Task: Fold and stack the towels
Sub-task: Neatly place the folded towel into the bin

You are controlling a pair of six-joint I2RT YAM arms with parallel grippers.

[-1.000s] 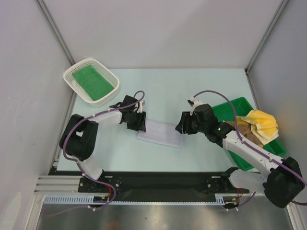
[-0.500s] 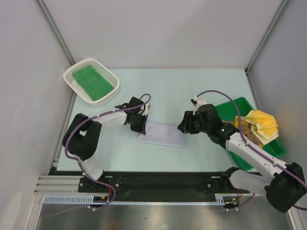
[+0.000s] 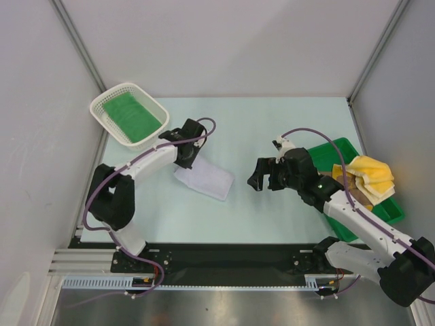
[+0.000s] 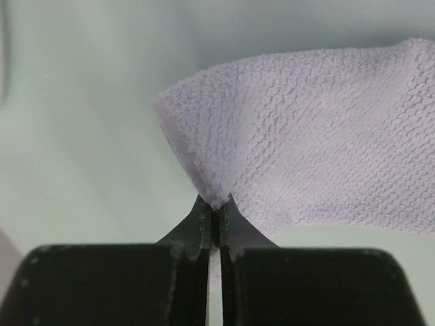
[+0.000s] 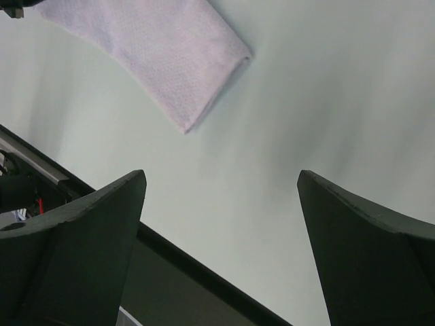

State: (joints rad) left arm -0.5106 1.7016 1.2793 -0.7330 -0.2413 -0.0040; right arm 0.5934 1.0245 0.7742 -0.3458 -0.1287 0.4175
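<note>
Where the two black fingers (image 4: pixel 201 229) of the left gripper (image 4: pixel 215 212) meet, one corner of the pale lilac terry towel (image 4: pixel 319 142) is pinched between them, tips pressed together with only cloth in the gap. The cloth is drawn into a small peak at the tips and spreads away to the right in the left wrist view. From above, this towel is recorded as folded into a narrow rectangle, lying slanted on the pale green table (image 3: pixel 272 122), its far-left end under the left gripper. The dark fingers (image 5: pixel 81 224) of the right gripper (image 5: pixel 221 178) are spread wide with nothing between them, held over bare table. The towel's folded free end is seen beyond them, up and to the left in the right wrist view, not touched. A green plastic tray (image 3: pixel 342 145) sits at the table's right edge, holding a crumpled yellow towel (image 3: pixel 372 175) with a brown cloth (image 3: pixel 348 191) beneath it. A white lattice basket (image 3: pixel 107 102) at the far-left corner holds a folded green towel (image 3: pixel 132 115).
</note>
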